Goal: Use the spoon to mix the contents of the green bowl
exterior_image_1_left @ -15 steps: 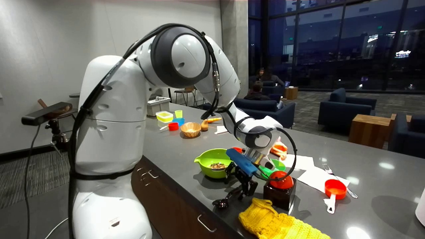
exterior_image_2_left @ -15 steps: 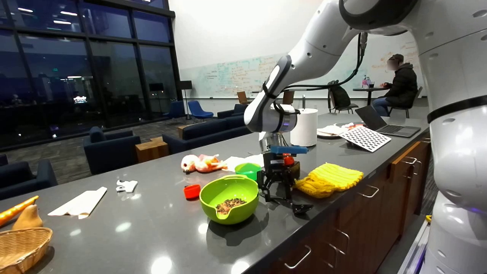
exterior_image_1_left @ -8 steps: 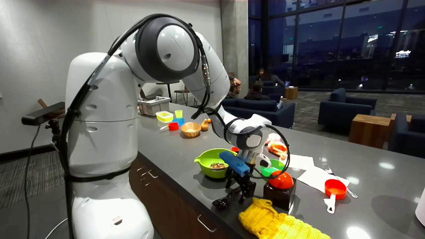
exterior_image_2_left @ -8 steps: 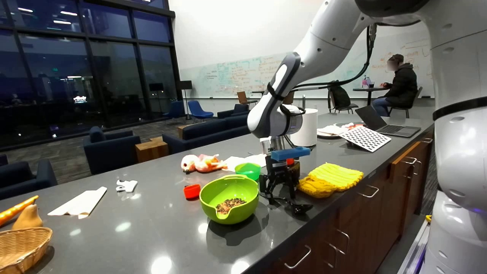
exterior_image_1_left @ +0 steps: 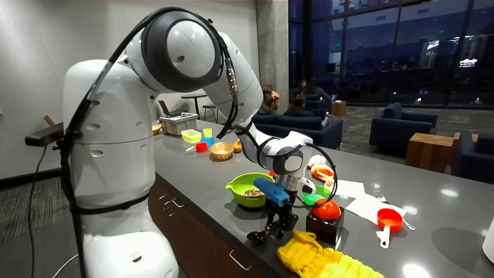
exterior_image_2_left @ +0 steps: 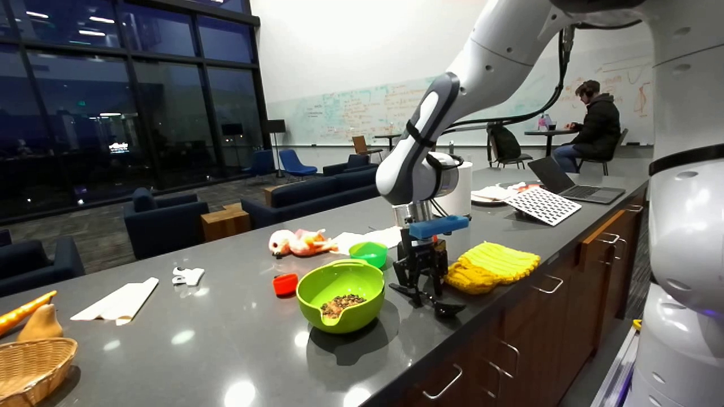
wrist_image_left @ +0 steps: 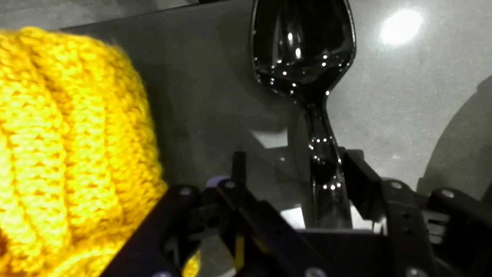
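Black spoon [wrist_image_left: 318, 115]: tip is lying beyond wrist view's edge, handle end is hiding behind pincer [wrist_image_left: 297, 166]; jaws are standing apart.

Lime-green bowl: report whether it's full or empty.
Partly filled: in both exterior views, small brownish bits lie low in the lime-green bowl, its inner wall bare above them.

We logged spoon [wrist_image_left: 310, 77] black, gripper [wrist_image_left: 296, 167] black too, bar [exterior_image_2_left: 439, 226] blue. Bowl [exterior_image_2_left: 339, 281] was lime-green, bits [exterior_image_2_left: 342, 306] brown and orange. We marked knitted cloth [wrist_image_left: 73, 146] yellow, ribbed; cup [exterior_image_1_left: 389, 219] red, handle [exterior_image_1_left: 385, 238] white; counter [exterior_image_2_left: 215, 362] grey; panel [exterior_image_2_left: 543, 206] white, dark spots in rows.
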{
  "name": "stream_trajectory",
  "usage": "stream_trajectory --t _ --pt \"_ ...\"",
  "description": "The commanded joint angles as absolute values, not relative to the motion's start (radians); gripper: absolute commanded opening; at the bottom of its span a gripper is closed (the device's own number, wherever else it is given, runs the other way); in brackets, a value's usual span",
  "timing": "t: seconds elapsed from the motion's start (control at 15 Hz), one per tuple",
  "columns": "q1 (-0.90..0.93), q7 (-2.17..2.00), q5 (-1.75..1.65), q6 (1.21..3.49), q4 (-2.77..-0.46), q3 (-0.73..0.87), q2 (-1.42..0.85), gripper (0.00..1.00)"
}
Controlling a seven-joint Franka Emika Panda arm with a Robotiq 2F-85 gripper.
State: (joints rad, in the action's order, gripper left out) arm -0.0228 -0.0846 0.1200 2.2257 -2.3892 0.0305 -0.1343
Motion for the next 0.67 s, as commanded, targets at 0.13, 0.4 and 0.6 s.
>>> stream_trajectory --t 0.13,0.4,0.6 --pt "-0.033 -0.085 0.122 2.221 -2.444 0.039 -0.091 0.17" --pt "-0.036 -0.094 0.112 2.209 -2.446 0.042 -0.085 0.05" --pt "-0.017 -0.117 0.064 2.153 -2.442 0.034 -0.047 0.05"
